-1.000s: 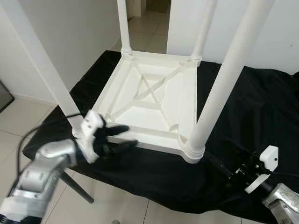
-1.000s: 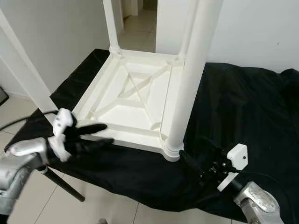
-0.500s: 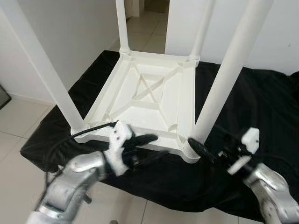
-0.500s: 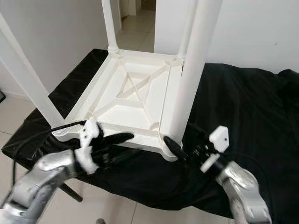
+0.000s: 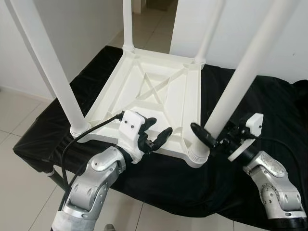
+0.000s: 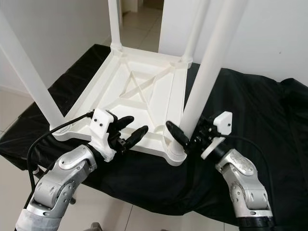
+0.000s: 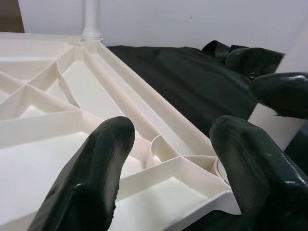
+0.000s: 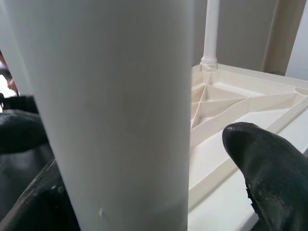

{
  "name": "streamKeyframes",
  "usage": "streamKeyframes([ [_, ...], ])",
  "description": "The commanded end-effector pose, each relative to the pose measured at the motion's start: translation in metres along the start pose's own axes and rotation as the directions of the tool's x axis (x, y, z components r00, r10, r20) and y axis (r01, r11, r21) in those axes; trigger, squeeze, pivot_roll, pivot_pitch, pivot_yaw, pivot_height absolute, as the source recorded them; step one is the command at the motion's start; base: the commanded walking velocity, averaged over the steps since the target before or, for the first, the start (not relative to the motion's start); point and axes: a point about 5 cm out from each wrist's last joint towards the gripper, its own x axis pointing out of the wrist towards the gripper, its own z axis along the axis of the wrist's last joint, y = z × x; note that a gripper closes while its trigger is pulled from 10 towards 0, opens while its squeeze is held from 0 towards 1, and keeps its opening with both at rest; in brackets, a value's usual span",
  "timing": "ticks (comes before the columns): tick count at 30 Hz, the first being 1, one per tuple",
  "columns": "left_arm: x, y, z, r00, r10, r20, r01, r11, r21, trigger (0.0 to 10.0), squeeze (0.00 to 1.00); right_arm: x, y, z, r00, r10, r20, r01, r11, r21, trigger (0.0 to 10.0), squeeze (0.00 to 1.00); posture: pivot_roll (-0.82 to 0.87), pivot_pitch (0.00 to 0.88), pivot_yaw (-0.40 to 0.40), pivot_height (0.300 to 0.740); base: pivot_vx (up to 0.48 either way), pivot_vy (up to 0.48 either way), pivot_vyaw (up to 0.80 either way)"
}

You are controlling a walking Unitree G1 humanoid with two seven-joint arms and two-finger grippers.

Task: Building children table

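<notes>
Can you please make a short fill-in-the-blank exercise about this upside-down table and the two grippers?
1. The white table lies upside down on a ____ cloth.
2. ____ legs stand up from the table.
3. The right gripper has its open fingers around the near right ____.
4. The left gripper is ____, over the table's near edge.

Missing words: black; four; leg; open

Left gripper [image 5: 158,134]: fingers spread apart, arm bent and reaching forward.
Right gripper [image 5: 202,137]: fingers apart, arm reaching inward.
</notes>
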Motion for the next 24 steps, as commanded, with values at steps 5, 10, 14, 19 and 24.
streamKeyframes([
  [5, -0.004, -0.017, 0.004, 0.994, -0.095, 0.048, 0.09, 0.991, 0.101, 10.0, 0.0, -0.012, -0.008, -0.007, 0.998, -0.026, -0.065, 0.026, 1.0, -0.001, 10.0, 0.0, -0.07, 0.027, -0.087, 0.74, 0.0, 0.0, 0.0],
  [10, -0.009, -0.019, -0.003, 0.984, -0.178, -0.02, 0.179, 0.98, 0.086, 10.0, 0.0, -0.009, -0.006, -0.014, 0.995, 0.005, -0.097, -0.006, 1.0, -0.008, 10.0, 0.0, -0.05, 0.014, -0.095, 0.74, 0.0, 0.0, 0.0],
  [14, -0.009, -0.019, -0.004, 0.981, -0.191, -0.034, 0.193, 0.978, 0.081, 10.0, 0.0, -0.009, -0.005, -0.016, 0.994, 0.017, -0.104, -0.018, 1.0, -0.006, 10.0, 0.0, -0.05, 0.014, -0.095, 0.74, 0.0, 0.0, 0.0],
  [19, -0.01, -0.026, -0.012, 0.963, -0.248, -0.108, 0.247, 0.969, -0.026, 10.0, 0.0, -0.004, -0.003, -0.029, 0.99, 0.022, -0.136, -0.025, 0.999, -0.02, 0.0, 0.0, -0.05, 0.012, -0.08, 0.74, 0.0, 0.0, 0.0],
  [24, -0.009, -0.033, -0.016, 0.941, -0.3, -0.158, 0.293, 0.954, -0.068, 10.0, 0.0, -0.003, 0.0, -0.037, 0.988, 0.005, -0.152, -0.007, 1.0, -0.009, 0.0, 0.0, -0.06, 0.015, -0.065, 0.74, 0.0, 0.0, 0.0],
])
